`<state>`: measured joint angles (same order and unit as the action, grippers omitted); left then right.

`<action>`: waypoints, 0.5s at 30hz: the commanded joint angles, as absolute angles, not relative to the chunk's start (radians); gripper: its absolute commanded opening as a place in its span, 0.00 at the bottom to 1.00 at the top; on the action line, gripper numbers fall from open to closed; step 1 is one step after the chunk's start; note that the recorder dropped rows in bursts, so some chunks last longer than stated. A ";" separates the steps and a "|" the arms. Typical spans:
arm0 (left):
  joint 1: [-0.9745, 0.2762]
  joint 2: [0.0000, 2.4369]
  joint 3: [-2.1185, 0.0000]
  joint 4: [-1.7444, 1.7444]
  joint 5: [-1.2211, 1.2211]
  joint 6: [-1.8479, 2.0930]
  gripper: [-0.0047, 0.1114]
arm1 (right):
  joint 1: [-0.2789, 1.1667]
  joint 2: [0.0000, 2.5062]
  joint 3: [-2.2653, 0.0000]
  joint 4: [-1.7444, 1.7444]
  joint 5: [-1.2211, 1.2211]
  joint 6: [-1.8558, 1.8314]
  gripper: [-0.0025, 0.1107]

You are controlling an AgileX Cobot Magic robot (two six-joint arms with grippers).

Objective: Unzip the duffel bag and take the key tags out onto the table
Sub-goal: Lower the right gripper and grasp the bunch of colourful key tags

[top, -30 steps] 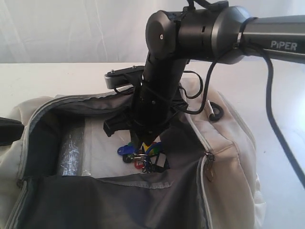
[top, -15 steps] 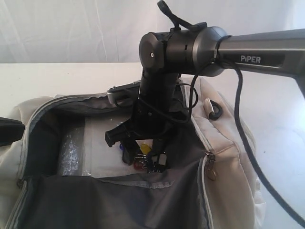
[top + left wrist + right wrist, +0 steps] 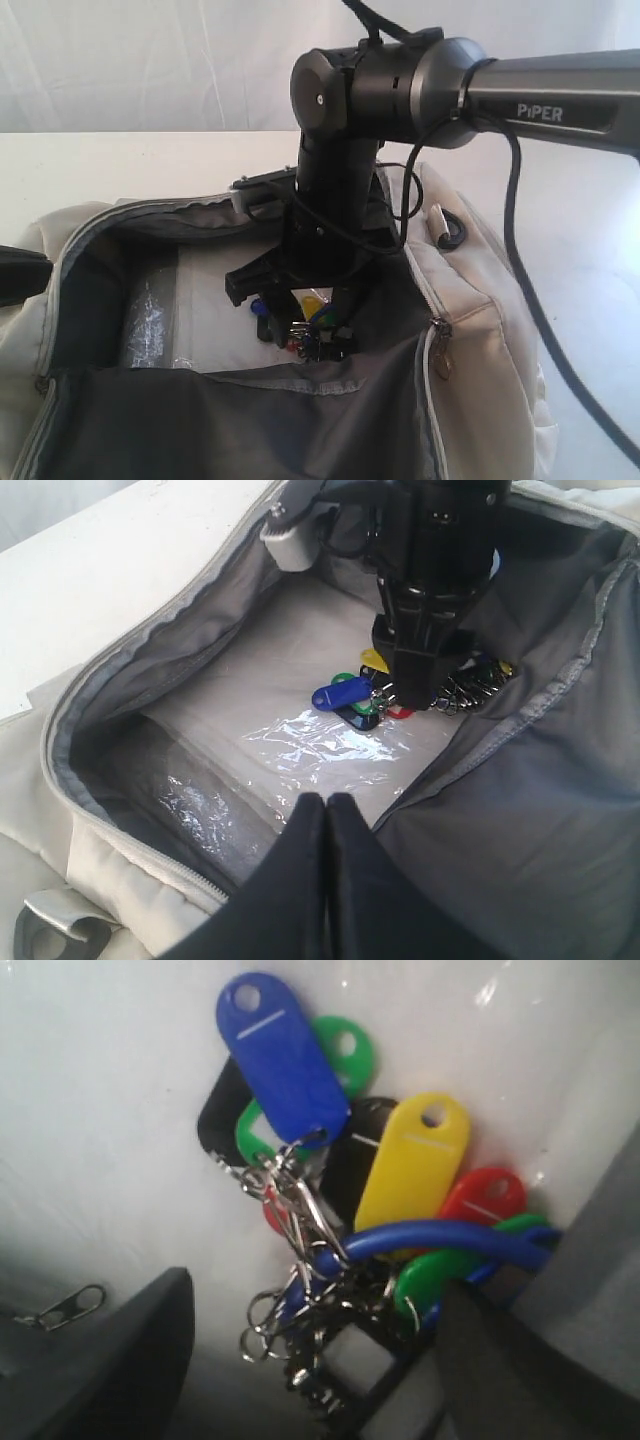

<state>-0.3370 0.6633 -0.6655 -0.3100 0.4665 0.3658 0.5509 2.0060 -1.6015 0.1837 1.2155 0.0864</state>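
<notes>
The cream duffel bag [image 3: 475, 300] lies unzipped on the white table [image 3: 100, 165], its dark grey lining showing. The key tags [image 3: 300, 322] lie as a coloured bunch on the bag's floor [image 3: 100, 1110]; blue, yellow, green, red and black tags [image 3: 345, 1175] hang on metal rings. My right gripper [image 3: 298, 318] reaches down into the bag and stands open, its fingers [image 3: 135, 1345] on either side of the rings and not closed on them. My left gripper [image 3: 327, 802] is shut on nothing, above the bag's rim [image 3: 110, 865] and apart from the tags [image 3: 345, 695].
A clear plastic sheet [image 3: 205, 305] covers the bag's floor under the tags, with a crinkled plastic roll [image 3: 148, 325] beside it. A zipper pull [image 3: 440, 355] hangs at the opening's right corner. The bag's near flap [image 3: 230, 430] folds toward the camera. A white curtain [image 3: 150, 60] hangs behind.
My right gripper has opened wide and sunk lower over the key tags, its arm shifting a little left. The left gripper stays shut and still.
</notes>
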 commanded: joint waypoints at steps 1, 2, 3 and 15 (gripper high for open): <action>-0.341 0.656 -0.659 -0.325 0.471 0.354 0.04 | 0.557 2.046 -1.561 0.220 1.221 0.090 0.59; -0.341 0.656 -0.659 -0.327 0.471 0.354 0.04 | 0.557 2.056 -1.557 0.218 1.221 0.090 0.59; -0.341 0.656 -0.659 -0.330 0.471 0.354 0.04 | 0.557 2.066 -1.557 0.220 1.221 0.090 0.59; -0.341 0.656 -0.659 -0.330 0.471 0.354 0.04 | 0.557 2.121 -1.557 0.227 1.220 0.086 0.41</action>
<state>-0.3370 0.6633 -0.6655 -0.3165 0.4665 0.3640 0.5529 2.0668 -1.5824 0.2087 1.2350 0.0864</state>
